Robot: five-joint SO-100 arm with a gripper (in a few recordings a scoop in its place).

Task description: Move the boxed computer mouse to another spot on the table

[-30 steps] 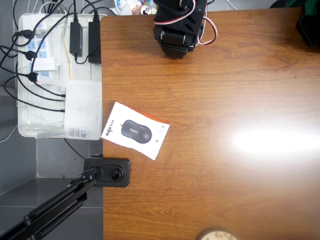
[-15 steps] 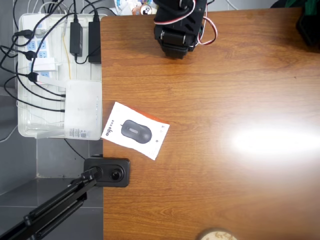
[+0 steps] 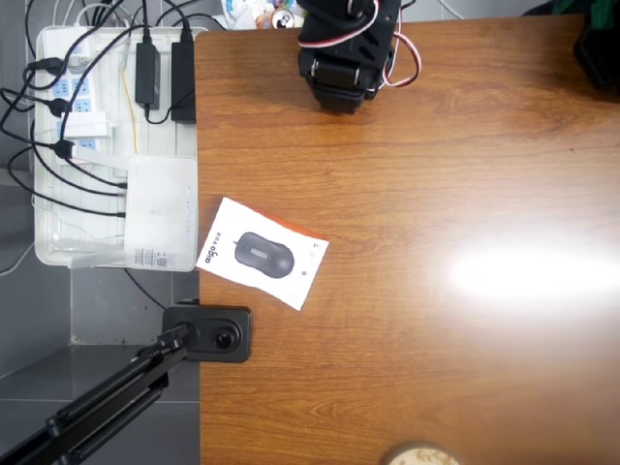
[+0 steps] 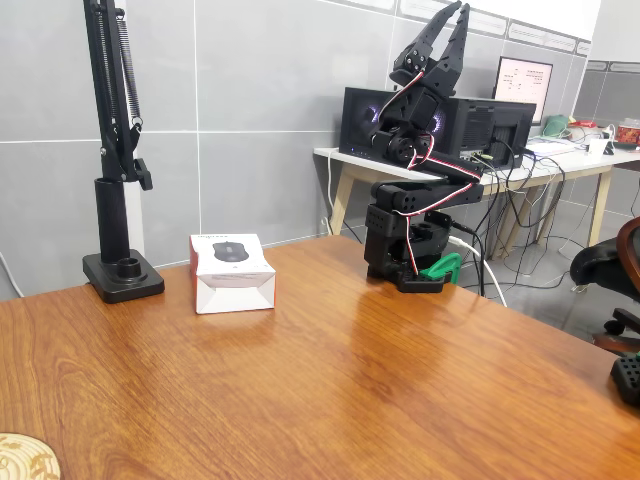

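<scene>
Nothing moved; gripper [image 4: 452, 12] seemingly near-closed, empty.

Bright, even indoor light is filling both views. Glare is washing out a wide patch of the table [image 3: 523, 271] at the overhead view's right. My arm is casting only soft shadows. Focus is holding sharp.

The boxed computer mouse [image 3: 262, 253] [image 4: 232, 271] lay flat, face up and skewed, near the left edge of the glossy wooden table [image 3: 436, 368] [image 4: 330, 390] in the overhead view.
</scene>
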